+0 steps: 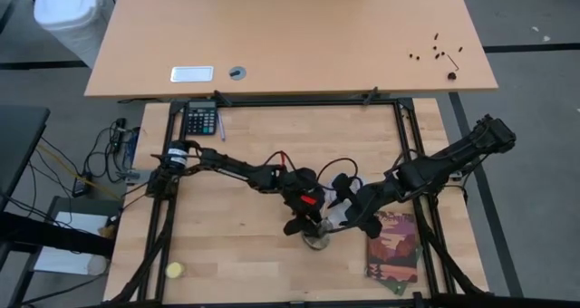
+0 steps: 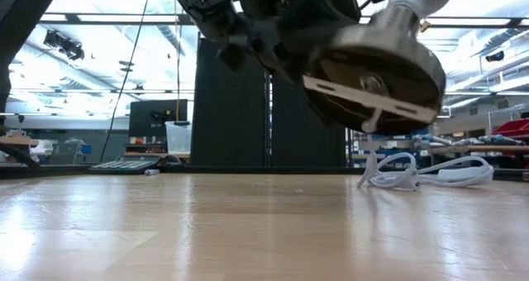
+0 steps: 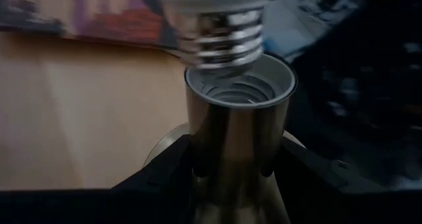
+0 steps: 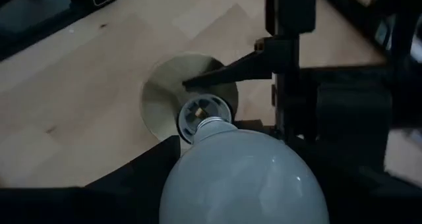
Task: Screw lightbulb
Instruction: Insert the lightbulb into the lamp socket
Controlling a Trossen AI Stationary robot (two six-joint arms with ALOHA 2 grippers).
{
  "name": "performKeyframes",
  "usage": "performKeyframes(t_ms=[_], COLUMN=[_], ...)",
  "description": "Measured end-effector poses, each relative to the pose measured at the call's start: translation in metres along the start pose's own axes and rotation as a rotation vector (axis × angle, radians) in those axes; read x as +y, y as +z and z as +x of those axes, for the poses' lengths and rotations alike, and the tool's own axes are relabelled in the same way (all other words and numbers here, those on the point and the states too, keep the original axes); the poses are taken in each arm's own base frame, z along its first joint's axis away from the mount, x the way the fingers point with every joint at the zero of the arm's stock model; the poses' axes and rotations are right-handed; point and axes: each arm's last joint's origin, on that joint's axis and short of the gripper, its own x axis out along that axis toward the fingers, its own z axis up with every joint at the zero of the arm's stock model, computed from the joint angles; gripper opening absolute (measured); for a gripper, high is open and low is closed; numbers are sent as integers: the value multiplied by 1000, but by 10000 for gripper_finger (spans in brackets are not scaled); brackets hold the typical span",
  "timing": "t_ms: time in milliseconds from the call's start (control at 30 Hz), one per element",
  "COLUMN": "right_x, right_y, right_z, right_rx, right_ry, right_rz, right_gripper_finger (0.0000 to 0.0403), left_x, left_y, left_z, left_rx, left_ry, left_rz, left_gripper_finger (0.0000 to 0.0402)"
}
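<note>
My right gripper (image 4: pixel 241 184) clamps the lightbulb (image 4: pixel 244 178) by its smooth frosted white globe, long axis running straight out between my fingers, ribbed silver screw base (image 3: pixel 221 36) pointing into the mouth of the socket (image 3: pixel 237 112). That polished metal tube on its round flat disc is held around its stem, off the wooden table (image 2: pixel 248 231), by my left gripper (image 3: pixel 231 178).
</note>
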Motion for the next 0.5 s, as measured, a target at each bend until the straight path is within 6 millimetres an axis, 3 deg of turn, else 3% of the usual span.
performKeyframes(t_ms=[500], right_x=[1], right_y=[-5], right_z=[17], right_rx=[-172], right_ry=[-56], right_rz=[-207], right_gripper_finger=[279], left_x=[-4], left_y=[1], left_z=[-2], left_rx=[22], left_ry=[-203], left_rz=[-23], left_gripper_finger=[189])
